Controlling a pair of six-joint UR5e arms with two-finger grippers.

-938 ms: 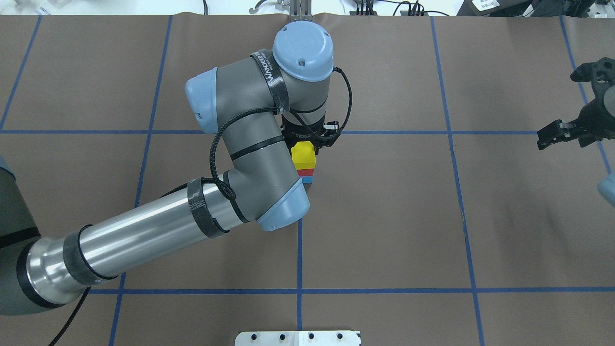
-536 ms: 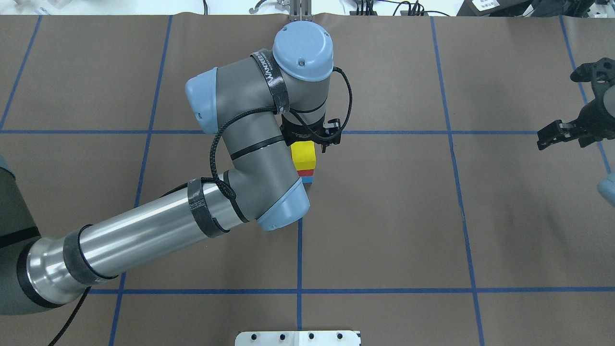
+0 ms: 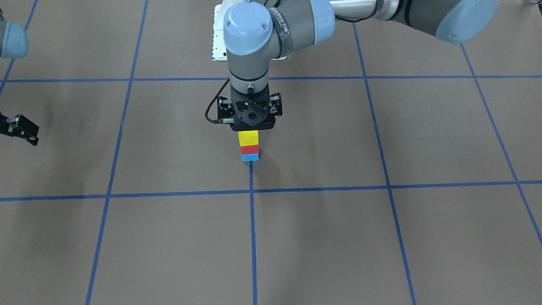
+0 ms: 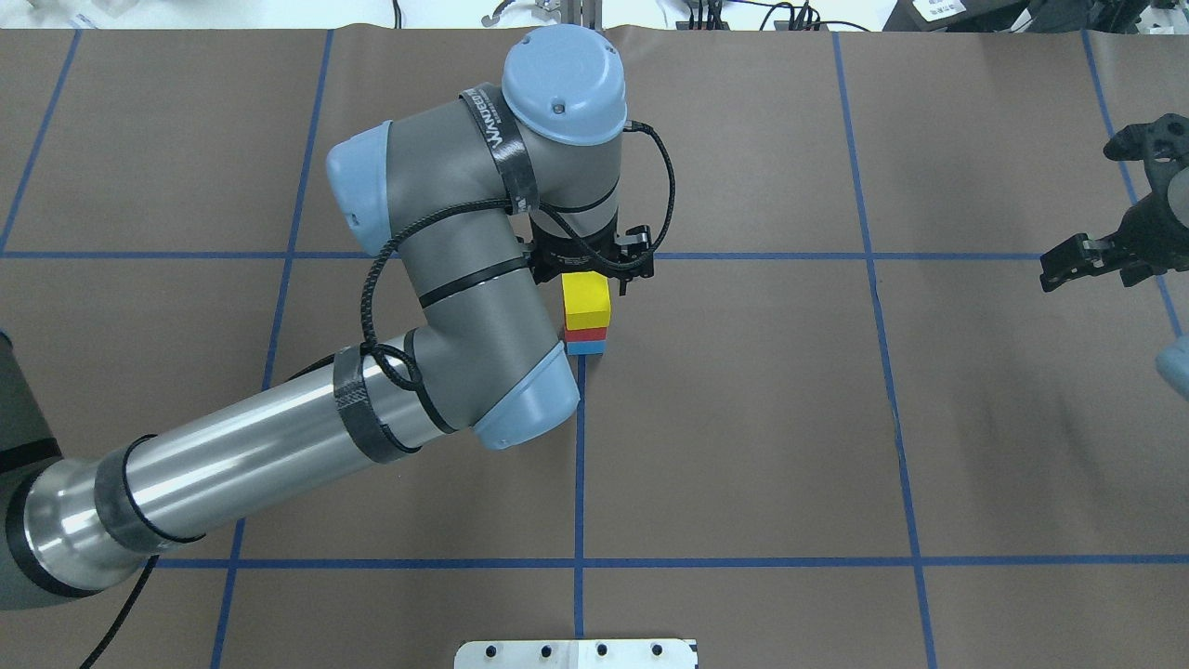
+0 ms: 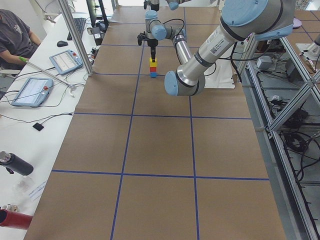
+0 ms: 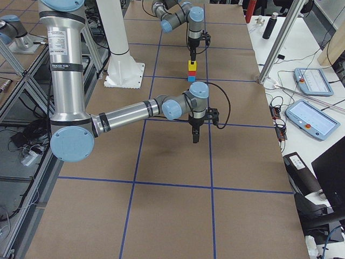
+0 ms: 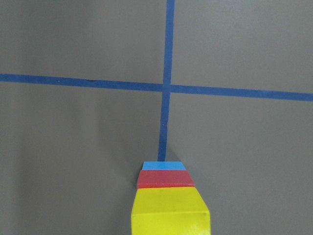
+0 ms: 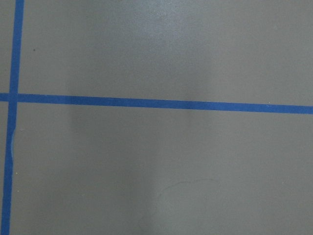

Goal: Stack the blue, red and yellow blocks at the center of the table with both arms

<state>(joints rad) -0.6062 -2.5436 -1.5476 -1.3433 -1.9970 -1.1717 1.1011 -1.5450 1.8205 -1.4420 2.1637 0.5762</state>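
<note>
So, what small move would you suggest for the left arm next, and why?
Probably lift the left gripper straight up and clear: the yellow block already tops the red block and blue block, and the gripper hangs just above it.

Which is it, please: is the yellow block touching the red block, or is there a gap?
Touching. The exterior front-facing view shows the yellow block sitting directly on the red block, with no gap between.

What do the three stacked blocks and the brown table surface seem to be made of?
Yellow block, red block and blue block: likely painted wood or plastic; matte, even colour, crisp edges. Table surface: seemingly brown paper, matte, with faint creases and a wavy far edge.
</note>
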